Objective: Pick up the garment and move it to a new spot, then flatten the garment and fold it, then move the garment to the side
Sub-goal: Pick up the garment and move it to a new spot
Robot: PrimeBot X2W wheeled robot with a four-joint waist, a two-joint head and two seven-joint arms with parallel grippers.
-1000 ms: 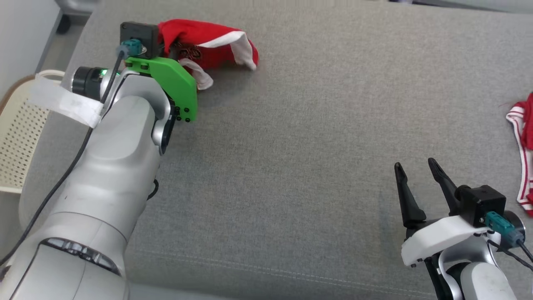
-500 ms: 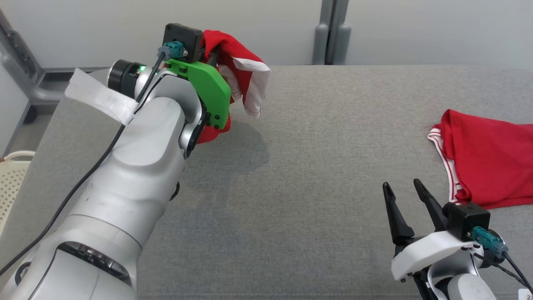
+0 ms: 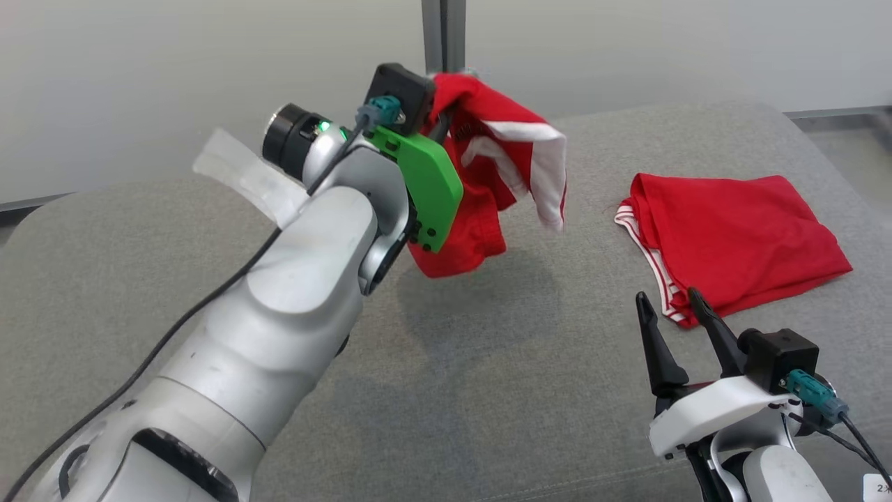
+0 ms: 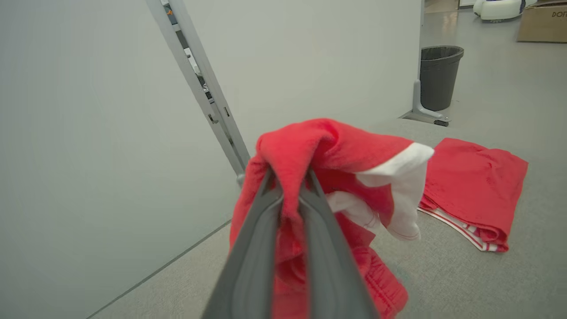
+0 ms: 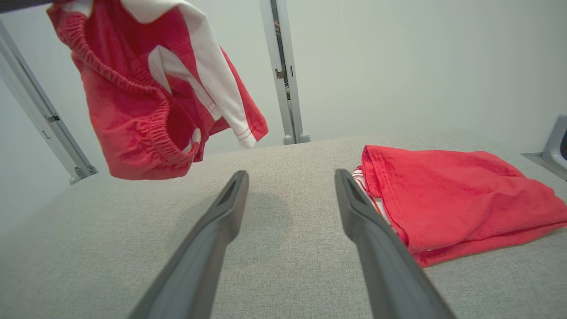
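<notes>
left pincer gripping red garment, perhaps shorts, right pincer apart

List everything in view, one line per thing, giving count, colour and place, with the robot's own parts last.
held garment: 1, red with white panels, hanging above the surface, left of centre
folded garment: 1, red with white-striped trim, lying on the surface at the right
fabric surface: 1, grey, beneath both garments
post: 1, grey, upright behind the far edge
bin: 1, dark grey, on the floor beyond the surface
cardboard box: 1, brown, on the floor past the bin
left pincer: 1, dark fingers, shut on the held garment
right pincer: 1, dark fingers, open, holding nothing, near right
</notes>
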